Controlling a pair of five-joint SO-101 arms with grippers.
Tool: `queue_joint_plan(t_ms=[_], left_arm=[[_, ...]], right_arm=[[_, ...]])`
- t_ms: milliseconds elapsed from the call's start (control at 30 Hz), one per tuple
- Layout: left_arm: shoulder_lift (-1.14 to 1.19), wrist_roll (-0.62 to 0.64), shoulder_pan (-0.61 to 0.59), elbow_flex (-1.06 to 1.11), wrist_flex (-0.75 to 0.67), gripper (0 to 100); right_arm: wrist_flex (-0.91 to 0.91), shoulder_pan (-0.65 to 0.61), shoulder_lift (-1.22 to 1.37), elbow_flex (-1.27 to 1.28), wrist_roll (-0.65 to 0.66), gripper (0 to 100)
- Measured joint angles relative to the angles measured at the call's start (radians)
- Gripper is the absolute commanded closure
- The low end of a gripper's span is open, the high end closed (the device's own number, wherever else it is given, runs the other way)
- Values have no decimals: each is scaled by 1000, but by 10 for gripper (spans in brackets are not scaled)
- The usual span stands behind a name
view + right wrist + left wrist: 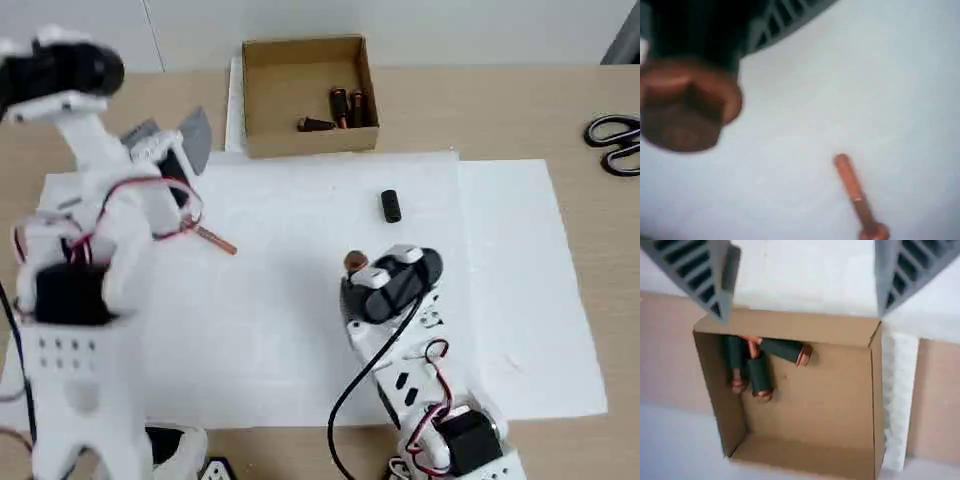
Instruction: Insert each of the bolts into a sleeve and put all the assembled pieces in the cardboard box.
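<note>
A light wooden table (520, 110) is seen from above, backed by a pale wall (450, 25), and most of its middle is covered by a white paper sheet (300, 340). A pair of scissors (615, 142) is laid on the bare wood at the right edge, well apart from everything else. The cardboard box (300, 140) is set at the far side of the table, just beyond the sheet. Three assembled pieces (340, 105) are gathered in one of its corners. In the left wrist view the assembled pieces (760, 375) are shown against one wall of the cardboard box (790, 327), two side by side and the third lying across. A lone black sleeve (390, 206) is left on the paper between the box and the right arm, with nothing lying between it and the box. A loose bolt (216, 241) is laid flat on the sheet close to the left arm's red wires, and the same loose bolt (856, 197) is caught by the right wrist view. The left gripper (170, 138) is held above the table beside the box and pointed toward it, its grey fingers (700, 275) spread wide with nothing between them. The right gripper (357, 268) is held low over the middle of the sheet and is clenched on a second bolt (687, 107), whose copper hexagonal head is turned toward the wrist camera. The dark shape directly behind that head is a sleeve.
</note>
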Motion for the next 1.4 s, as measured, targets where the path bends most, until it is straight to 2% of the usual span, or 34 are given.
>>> queue_joint_plan(t_ms=[167, 367, 533, 767, 1033, 1133, 1400], left_arm=[[150, -6, 0, -144, 91, 819], [247, -9, 0, -172, 95, 843], [313, -12, 0, -172, 95, 908], [318, -12, 11, -172, 95, 911], [328, -12, 14, -172, 95, 919], [328, -12, 14, -172, 95, 994], [328, -12, 14, -138, 95, 994]], right_arm=[[2, 74, 130, -6, 0, 995], [2, 98, 434, -193, 0, 995], [2, 98, 767, -446, 0, 995], [2, 101, 1252, -818, 0, 995], [2, 175, 1801, -1320, 0, 995], [43, 193, 1967, -1528, 0, 995], [121, 190, 2337, -2053, 0, 994]])
